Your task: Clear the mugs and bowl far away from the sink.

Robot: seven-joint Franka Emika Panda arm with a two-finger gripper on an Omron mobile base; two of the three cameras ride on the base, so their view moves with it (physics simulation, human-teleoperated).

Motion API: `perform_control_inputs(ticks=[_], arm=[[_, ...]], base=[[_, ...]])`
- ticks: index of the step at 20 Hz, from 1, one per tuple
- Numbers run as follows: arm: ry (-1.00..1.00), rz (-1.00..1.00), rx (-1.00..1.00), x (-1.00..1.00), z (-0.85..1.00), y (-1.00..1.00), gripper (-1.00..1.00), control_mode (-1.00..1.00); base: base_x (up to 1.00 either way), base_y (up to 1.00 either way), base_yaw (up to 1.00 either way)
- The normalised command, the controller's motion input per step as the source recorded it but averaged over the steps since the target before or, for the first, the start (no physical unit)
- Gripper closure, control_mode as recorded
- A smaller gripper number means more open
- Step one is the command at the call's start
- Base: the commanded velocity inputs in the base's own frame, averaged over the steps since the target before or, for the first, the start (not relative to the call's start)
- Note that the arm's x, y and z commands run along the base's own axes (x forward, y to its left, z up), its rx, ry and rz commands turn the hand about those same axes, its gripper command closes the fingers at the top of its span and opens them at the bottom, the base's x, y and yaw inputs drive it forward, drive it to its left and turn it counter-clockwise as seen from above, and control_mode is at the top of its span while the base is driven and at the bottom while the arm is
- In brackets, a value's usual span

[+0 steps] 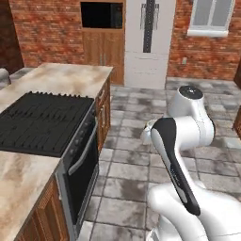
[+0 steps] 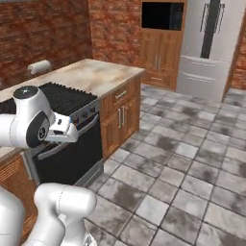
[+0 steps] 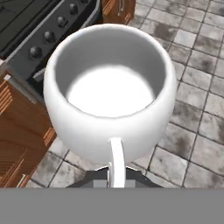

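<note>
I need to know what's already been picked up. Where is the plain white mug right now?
The white mug is held by its handle in the gripper, in the middle of the hand view, above the tiled floor beside the stove front.

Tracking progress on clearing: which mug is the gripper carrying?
The plain white mug, all white inside with no dark rim, held by its handle over the floor tiles beside the stove.

No legible text, label, brand, number or sign on any surface in these views

Red brick walls [image 1: 42, 33] rise behind a grey stone-tiled floor [image 2: 192, 158], marble-look counter [image 1: 61, 77] and black stovetop [image 1: 42, 120].
</note>
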Motion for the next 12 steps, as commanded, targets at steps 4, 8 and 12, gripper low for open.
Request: perform_control_inputs(ticks=[4,8,12], arm=[[0.0,0.0,0.0,0.0,0.0,0.0,1.0,1.0],[0.0,0.0,0.0,0.0,0.0,0.0,1.0,1.0],[0.0,0.0,0.0,0.0,0.0,0.0,1.0,1.0]], base=[[0.04,0.27,0.89],[0.14,0.17,0.91],[0.4,0.1,0.82]])
